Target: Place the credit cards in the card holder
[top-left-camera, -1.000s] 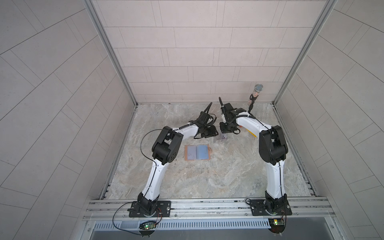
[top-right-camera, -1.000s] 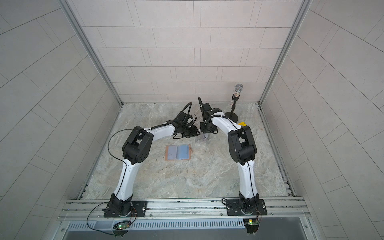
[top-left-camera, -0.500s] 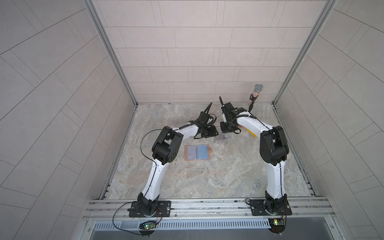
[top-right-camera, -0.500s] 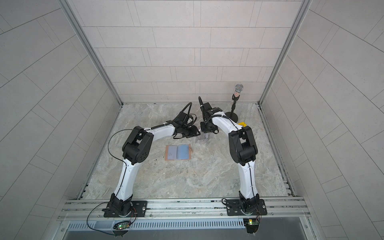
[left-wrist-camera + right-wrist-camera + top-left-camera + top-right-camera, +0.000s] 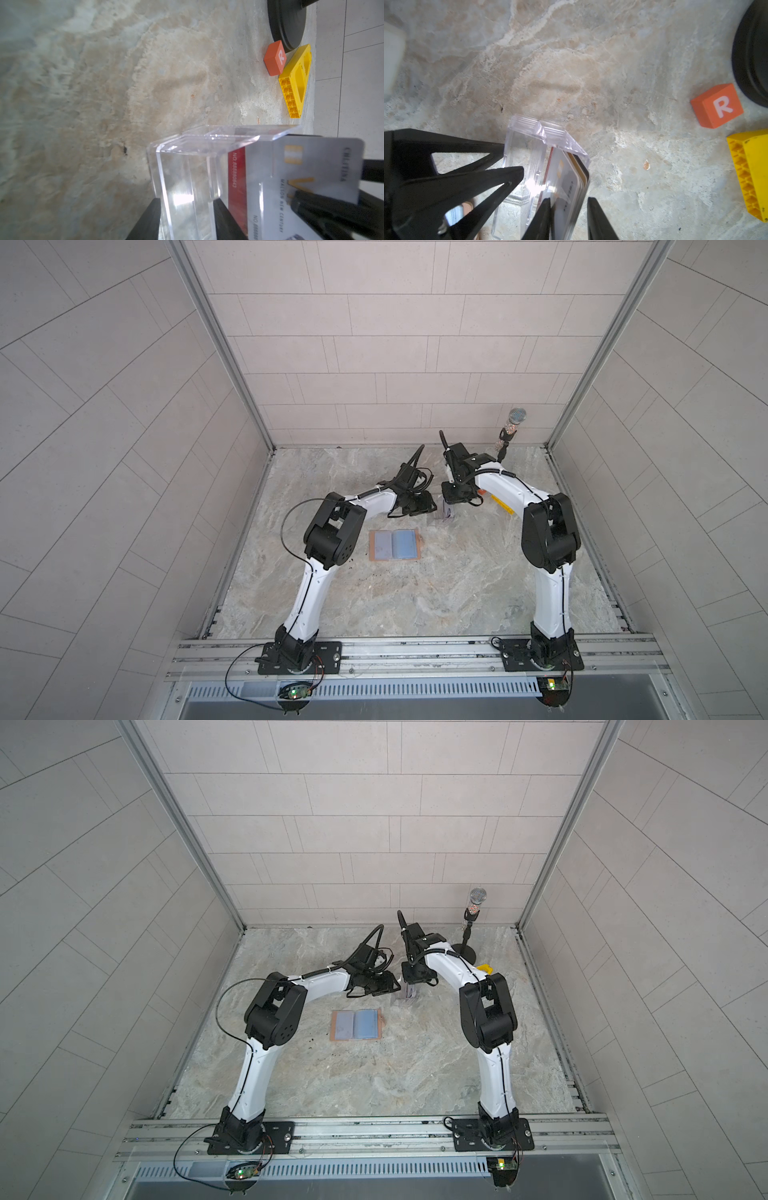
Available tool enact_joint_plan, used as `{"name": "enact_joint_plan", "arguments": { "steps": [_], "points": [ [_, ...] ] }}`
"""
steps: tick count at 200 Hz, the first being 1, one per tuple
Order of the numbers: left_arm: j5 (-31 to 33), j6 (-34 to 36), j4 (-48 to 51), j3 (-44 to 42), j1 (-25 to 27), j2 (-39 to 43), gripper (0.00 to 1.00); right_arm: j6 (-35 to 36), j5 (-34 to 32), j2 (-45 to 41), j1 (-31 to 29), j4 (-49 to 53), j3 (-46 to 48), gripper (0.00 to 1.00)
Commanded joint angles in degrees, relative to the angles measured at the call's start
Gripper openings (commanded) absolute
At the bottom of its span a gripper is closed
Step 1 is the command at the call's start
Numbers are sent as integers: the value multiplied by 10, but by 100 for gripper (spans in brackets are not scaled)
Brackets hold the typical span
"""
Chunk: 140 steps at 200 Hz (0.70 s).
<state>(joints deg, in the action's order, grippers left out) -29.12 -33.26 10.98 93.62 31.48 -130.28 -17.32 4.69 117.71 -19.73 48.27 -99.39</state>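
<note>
The left gripper [image 5: 185, 200] is clamping the clear plastic box [image 5: 187, 162] while the right gripper [image 5: 569, 199] is straddling the upright plastic credit cards [image 5: 571, 176] inside, jaws part-open; whether they are pinching I cannot tell. It should be lifting one card straight up past the box wall. In a top view the tan-pink leather card holder [image 5: 395, 549] is lying open at the box's 8 o'clock; the orange lettered block [image 5: 716, 106] and yellow plastic brick [image 5: 753, 176] are sitting at 2 o'clock, off-route.

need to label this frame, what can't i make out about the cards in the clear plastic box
- Card count: right wrist view shows the thin plastic credit cards edge-on in the clear plastic box; the bottom edge cuts them.
- Right gripper grip: contact cut off there.
- Pale grey plastic card number: cut by bottom edge, left wrist view.
- Top views: cards too small.
</note>
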Motion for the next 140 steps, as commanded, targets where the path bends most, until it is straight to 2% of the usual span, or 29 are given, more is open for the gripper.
{"name": "enact_joint_plan", "arguments": {
  "steps": [1, 63, 112, 140],
  "points": [
    [40, 7, 65, -25, -12, -15, 44, 6, -39, -29, 7, 33, -5, 28],
    [39, 7, 65, -24, -12, -16, 44, 7, -37, -30, 7, 35, -6, 16],
    [33, 5, 63, -24, -12, -16, 44, 6, -28, -36, 7, 35, -6, 0],
    [26, 1, 59, -26, -12, -9, 44, 4, -12, -48, 8, 30, 0, 0]
  ]
}}
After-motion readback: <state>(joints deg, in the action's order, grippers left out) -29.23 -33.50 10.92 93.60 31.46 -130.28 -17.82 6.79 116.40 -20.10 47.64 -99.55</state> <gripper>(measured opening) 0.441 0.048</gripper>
